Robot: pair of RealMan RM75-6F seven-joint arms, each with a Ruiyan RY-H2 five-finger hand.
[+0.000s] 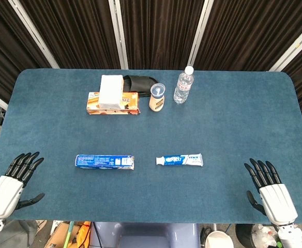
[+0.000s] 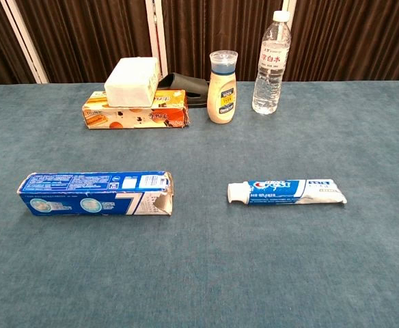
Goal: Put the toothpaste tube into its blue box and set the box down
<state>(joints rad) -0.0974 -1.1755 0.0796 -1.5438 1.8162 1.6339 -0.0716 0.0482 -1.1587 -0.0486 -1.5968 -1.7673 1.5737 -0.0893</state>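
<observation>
The long blue cardboard toothpaste box (image 2: 95, 193) lies flat toward the table's (image 1: 233, 119) near edge, left of middle (its torn open end faces right). The white-and-blue toothpaste tube (image 2: 286, 192) lies apart to its right. The left hand (image 1: 14, 182) and right hand (image 1: 271, 192) hover empty, fingers spread, at the near corners.

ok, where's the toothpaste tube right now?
The toothpaste tube lies flat on the table, right of centre in the head view, apart from the blue box on its left.
</observation>
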